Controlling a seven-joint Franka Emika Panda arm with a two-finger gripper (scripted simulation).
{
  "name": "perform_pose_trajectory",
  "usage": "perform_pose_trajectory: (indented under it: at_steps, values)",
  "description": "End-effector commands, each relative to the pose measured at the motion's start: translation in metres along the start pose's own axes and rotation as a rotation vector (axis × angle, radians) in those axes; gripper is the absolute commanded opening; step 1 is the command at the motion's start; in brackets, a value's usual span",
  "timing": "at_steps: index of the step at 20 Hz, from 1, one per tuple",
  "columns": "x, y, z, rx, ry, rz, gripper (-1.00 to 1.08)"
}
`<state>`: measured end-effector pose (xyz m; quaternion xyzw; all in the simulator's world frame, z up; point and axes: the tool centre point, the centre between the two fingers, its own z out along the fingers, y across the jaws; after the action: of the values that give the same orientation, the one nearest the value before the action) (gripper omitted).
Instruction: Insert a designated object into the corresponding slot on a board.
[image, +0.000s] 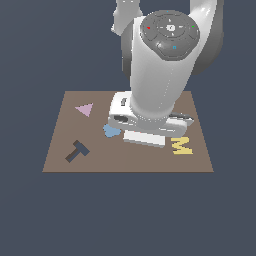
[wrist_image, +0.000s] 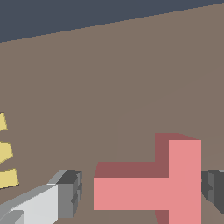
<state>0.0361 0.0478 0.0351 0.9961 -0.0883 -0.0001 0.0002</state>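
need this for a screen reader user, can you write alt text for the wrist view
A salmon-pink T-shaped block lies on a brown board between the hand's two grey fingertips, which stand on either side of it with a gap only at the left one. Part of a yellow piece shows at the picture's edge.
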Motion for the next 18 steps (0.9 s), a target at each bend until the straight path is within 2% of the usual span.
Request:
perform_pose_trajectory:
  at_steps: [1,2,3,18]
  values:
    - [0.0003,-0.0005,0.0048,0.000,0.000,0.001,1.00]
    - [0.0004,-0.0001,0.0052,0.000,0.000,0.001,1.00]
    - [0.0004,-0.0001,0.0052,0.000,0.000,0.001,-1.00]
    - [0.0020,-0.0005,0.0043,0.001,0.001,0.014,-1.00]
